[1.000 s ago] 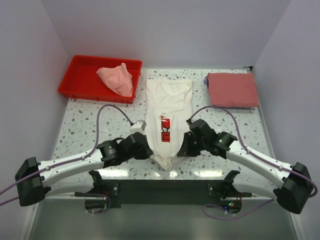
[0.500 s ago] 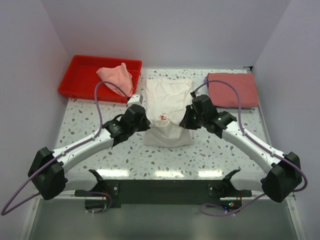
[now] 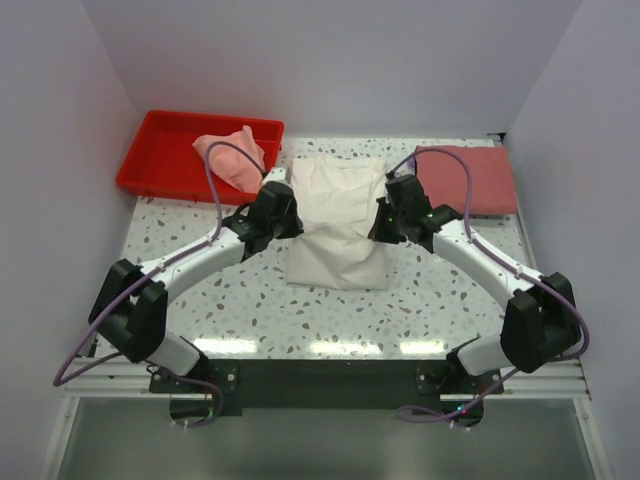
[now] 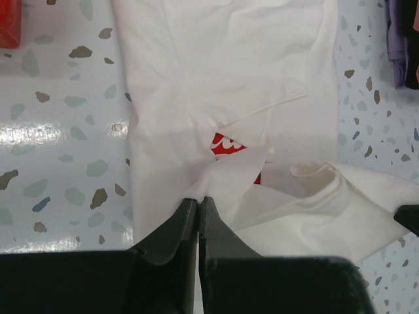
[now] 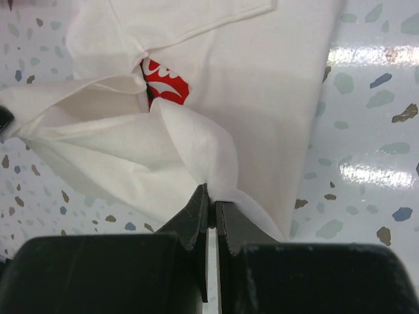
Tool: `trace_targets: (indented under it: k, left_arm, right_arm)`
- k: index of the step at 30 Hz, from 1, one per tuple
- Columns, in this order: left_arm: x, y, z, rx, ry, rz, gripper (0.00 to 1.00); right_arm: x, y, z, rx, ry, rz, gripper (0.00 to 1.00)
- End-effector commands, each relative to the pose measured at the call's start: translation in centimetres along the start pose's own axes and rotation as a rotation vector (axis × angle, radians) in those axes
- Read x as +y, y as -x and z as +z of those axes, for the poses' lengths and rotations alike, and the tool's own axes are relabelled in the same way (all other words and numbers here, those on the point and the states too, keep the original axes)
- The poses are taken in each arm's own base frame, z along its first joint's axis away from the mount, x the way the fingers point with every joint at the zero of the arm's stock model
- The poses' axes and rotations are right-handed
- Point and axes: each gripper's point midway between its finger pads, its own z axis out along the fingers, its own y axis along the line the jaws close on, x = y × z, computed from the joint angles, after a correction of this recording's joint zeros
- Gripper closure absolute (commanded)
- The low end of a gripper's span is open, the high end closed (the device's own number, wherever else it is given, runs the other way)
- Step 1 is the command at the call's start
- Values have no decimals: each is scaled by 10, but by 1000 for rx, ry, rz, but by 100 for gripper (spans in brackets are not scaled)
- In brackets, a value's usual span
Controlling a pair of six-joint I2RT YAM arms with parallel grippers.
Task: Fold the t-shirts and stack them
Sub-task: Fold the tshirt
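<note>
white tee (image 3: 335,225): middle of the table (image 3: 200,290), doubled over, its near half raised over its far half and not yet laid flat.
axis: long side runs 6 to 12 o'clock in the top view; the fold lies at 6, and the carried hem points to 12.
red print (image 4: 226,142): only a sliver shows beneath the lifted layer.
left gripper (image 4: 198,203): jaws pressed together on a pinch of hem, at the tee's 9 o'clock edge.
right gripper (image 5: 210,198): likewise clamped on hem cloth, at the 3 o'clock edge.
step: I judge this the crosswise half-fold, midway.
next move: both arms should travel evenly toward 12, lower the hem onto the far edge, then release; an uneven pull would skew the soft cloth.
pink tee (image 3: 232,158): crumpled in the red tray (image 3: 160,118) at 10 o'clock, unfolded.
dusty-red tee (image 3: 470,178): flat and folded at 2 o'clock, likely the stack's base.
</note>
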Motion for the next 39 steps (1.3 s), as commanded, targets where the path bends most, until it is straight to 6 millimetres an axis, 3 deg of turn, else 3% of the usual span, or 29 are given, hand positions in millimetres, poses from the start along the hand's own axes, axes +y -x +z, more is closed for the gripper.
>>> trace_targets:
  k: [1, 8, 10, 14, 24, 28, 31, 33, 34, 35, 36, 37, 38, 39]
  left_arm:
    - [-8, 33, 7, -82, -37, 14, 100]
    - [-2, 29, 40, -33, -51, 28, 100]
    - [5, 27, 53, -22, -30, 31, 100]
    - [11, 30, 61, -29, -10, 39, 100]
    - [27, 13, 91, 43, 21, 30, 100]
    - [34, 17, 94, 29, 40, 15, 100]
    - [36, 19, 96, 26, 43, 13, 95]
    - [36, 20, 98, 31, 40, 18, 85]
    - [35, 21, 99, 32, 39, 20, 77]
    - [33, 22, 98, 35, 33, 23, 50]
    - [32, 25, 97, 33, 30, 23, 32]
    - [29, 28, 95, 29, 23, 22, 19]
    - [26, 32, 91, 19, 10, 21, 1]
    - [24, 34, 88, 12, 4, 20, 0]
  right_arm:
    - [7, 34, 3, -100, 12, -42, 100]
    - [-7, 42, 29, -90, -28, -56, 100]
    - [-16, 42, 45, -61, -46, -35, 100]
    - [-21, 44, 55, -44, -40, -16, 100]
    - [-35, 40, 84, 13, -41, 26, 100]
    - [-40, 37, 96, 41, -39, 39, 100]
    - [-43, 39, 102, 40, -49, 41, 94]
    - [-45, 42, 104, 41, -58, 43, 86]
    - [-45, 44, 105, 43, -53, 47, 67]
    - [-44, 45, 104, 45, -52, 43, 50]
    - [-42, 51, 102, 39, -50, 39, 36]
    - [-42, 53, 101, 39, -51, 34, 5]
    - [-39, 56, 99, 34, -44, 29, 1]
    - [-39, 56, 97, 39, -44, 28, 1]
